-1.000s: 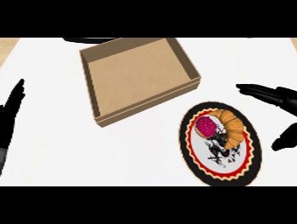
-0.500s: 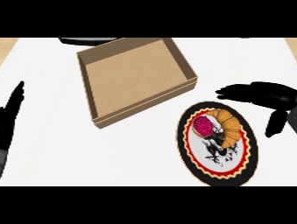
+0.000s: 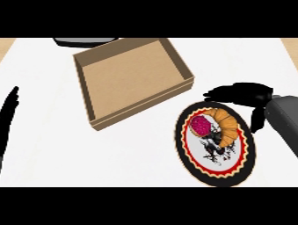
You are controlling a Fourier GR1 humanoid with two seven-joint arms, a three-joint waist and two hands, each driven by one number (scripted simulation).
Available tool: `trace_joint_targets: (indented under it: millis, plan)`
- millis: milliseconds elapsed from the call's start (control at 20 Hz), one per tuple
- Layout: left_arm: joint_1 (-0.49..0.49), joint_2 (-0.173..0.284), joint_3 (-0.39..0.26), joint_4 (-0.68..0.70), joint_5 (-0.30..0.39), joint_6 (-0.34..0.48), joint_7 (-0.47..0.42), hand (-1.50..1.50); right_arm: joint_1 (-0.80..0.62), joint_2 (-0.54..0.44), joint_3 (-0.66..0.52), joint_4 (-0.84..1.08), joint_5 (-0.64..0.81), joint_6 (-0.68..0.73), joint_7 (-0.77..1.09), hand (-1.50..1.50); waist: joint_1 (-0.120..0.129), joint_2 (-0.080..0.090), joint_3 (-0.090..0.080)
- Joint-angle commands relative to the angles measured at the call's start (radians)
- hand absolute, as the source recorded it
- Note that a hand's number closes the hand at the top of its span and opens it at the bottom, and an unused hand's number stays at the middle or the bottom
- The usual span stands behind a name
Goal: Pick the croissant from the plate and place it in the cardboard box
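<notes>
One white counter (image 3: pixel 138 154) carries one open cardboard box (image 3: pixel 133 83), tilted in the view, with bare brown floor and nothing in it. To its lower right lies one plate (image 3: pixel 215 169), dark-rimmed with a red scalloped ring, near the box's right corner but apart from it. One croissant (image 3: pixel 225 126) rests on the plate's upper half, curved around a pink-red blob (image 3: pixel 200 125). Two hands show. The left hand (image 3: pixel 1 125) rests at the view's left edge, fingers straight and pointing up, well apart from the box. The right hand (image 3: pixel 241 94) hovers at the plate's upper right rim, fingers bent downward and inward and holding nothing; its grey forearm (image 3: pixel 292 129) lies along the right edge. Against half a second ago, the right hand has moved closer to the croissant and its fingers are more bent. The left hand, box, plate and croissant are unchanged.
</notes>
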Motion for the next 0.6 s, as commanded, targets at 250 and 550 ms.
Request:
trace_joint_targets:
  millis: [250, 550]
  plan:
    - [-0.012, -0.033, 0.052, -0.005, -0.045, -0.023, 0.023, 0.00, -0.004, 0.047, -0.041, 0.113, 0.073, -0.011, -0.140, -1.50, -0.012, -0.002, 0.000]
    - [-0.029, -0.058, 0.060, 0.022, -0.069, -0.047, 0.030, 0.00, -0.001, 0.067, -0.045, 0.104, 0.084, 0.015, -0.178, -1.50, -0.015, -0.002, 0.000]
